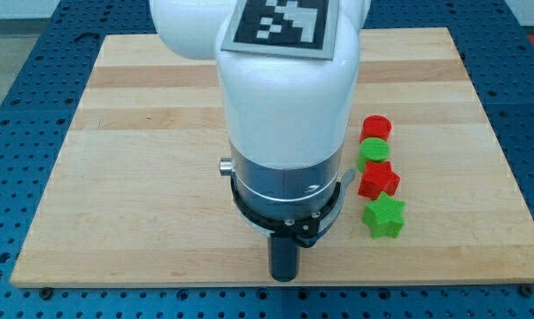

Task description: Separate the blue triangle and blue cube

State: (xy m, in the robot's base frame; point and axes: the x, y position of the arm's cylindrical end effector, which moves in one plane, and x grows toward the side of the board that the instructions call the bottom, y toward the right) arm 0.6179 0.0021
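Observation:
No blue triangle or blue cube shows in the camera view; the white arm body hides the middle of the board. My tip (285, 276) rests near the board's bottom edge, at the view's lower centre. To its right stands a column of blocks: a red cylinder (376, 128), a green cylinder (374, 151), a red star (378, 180) and a green star (383, 216). The green star is the nearest to my tip, about a hundred pixels to its upper right.
The wooden board (134, 168) lies on a blue perforated table (19, 53). The bulky white arm with a black-and-white marker (284, 22) covers the board's centre and top middle.

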